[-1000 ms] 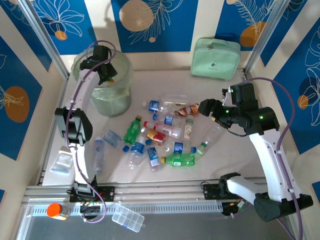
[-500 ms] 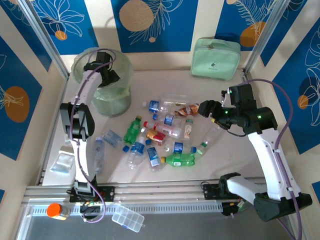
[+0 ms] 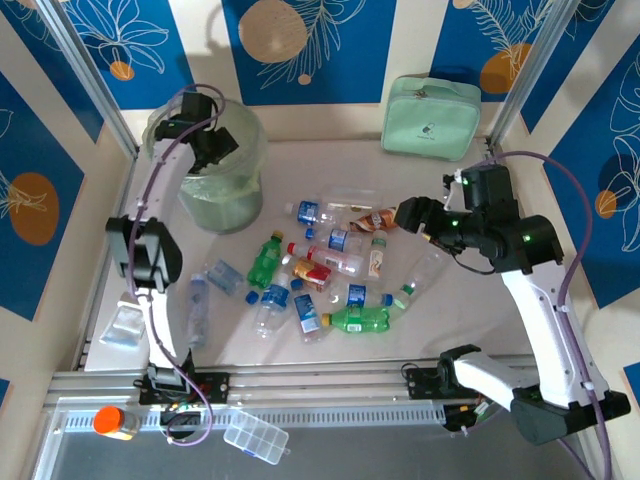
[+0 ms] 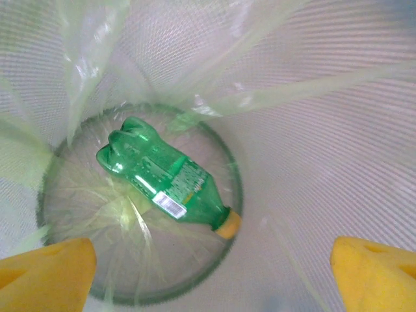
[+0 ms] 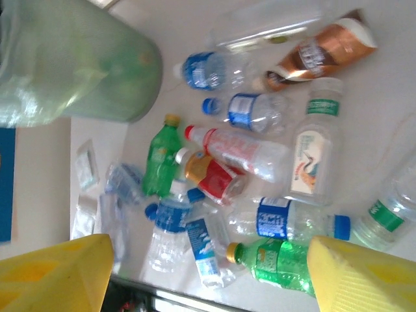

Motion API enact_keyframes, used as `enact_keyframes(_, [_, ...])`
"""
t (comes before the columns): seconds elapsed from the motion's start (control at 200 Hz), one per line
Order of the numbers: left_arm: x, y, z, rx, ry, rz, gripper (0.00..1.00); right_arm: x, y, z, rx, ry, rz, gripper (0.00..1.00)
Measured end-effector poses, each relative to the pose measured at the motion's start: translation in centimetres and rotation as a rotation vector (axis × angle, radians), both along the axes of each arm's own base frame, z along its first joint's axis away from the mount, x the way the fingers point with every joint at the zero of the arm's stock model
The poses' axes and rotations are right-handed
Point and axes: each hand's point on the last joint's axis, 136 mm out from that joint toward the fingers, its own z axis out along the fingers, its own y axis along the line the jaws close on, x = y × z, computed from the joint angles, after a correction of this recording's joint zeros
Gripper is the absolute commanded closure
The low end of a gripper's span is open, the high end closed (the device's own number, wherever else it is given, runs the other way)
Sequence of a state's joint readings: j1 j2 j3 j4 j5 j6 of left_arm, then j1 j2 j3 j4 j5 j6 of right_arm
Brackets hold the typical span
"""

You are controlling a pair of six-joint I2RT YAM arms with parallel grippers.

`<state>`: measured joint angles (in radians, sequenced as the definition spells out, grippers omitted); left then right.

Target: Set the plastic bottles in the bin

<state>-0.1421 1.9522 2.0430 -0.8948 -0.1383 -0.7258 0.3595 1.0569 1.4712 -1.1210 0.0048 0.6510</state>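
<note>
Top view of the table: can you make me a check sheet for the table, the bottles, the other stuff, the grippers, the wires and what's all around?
Surface: pale table, no spills seen.
Job's things: plastic bottles heaped mid-table; one green bottle lies at the bottom of the bin, back left.
Clutter: mint-green case at the back; orange-capped jar and clear compartment box at the near edge.
Grippers: left gripper open over the bin, empty; right gripper open above the heap, empty.
Cables: purple cables loop along each arm, none lying on the bottles.
Surroundings: blue patterned panels and metal frame posts.
</note>
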Motion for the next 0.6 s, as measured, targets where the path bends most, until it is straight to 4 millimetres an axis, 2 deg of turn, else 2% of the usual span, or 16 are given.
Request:
enact_keyframes(0.085, [-2.6, -1.0, 4.4, 0.027, -0.087, -0.056, 0.08, -0.8, 1.7, 0.5, -0.047, -0.040, 0.090, 0.21])
enact_keyframes(0.18, [-6.1, -2.7, 8.6, 0.076, -0.180, -0.135, 0.08, -1.3, 2.3, 0.2, -0.094, -0.055, 0.133, 0.21])
enact_keyframes(0.285, [-9.9, -4.8, 11.2, 0.116, -0.240, -0.233, 0.08, -1.6, 2.4, -0.3, -0.139, -0.055, 0.158, 0.19])
enact_keyframes(0.385, [-13.3, -6.6, 11.8, 0.151, -0.250, -0.330, 0.08, -1.8, 2.5, -0.7, -0.155, -0.056, 0.167, 0.17])
enact_keyframes(0.465, [-16.1, -7.7, 11.3, 0.171, -0.232, -0.405, 0.08, -2.3, 2.5, -1.8, -0.162, -0.040, 0.175, 0.18])
enact_keyframes(0.535, [-18.6, -7.8, 10.6, 0.176, -0.209, -0.448, 0.08, -2.8, 2.4, -3.0, -0.164, -0.021, 0.185, 0.18])
enact_keyframes(0.6, [-20.7, -7.0, 9.7, 0.181, -0.185, -0.461, 0.08, -3.3, 2.3, -3.8, -0.165, -0.007, 0.193, 0.18])
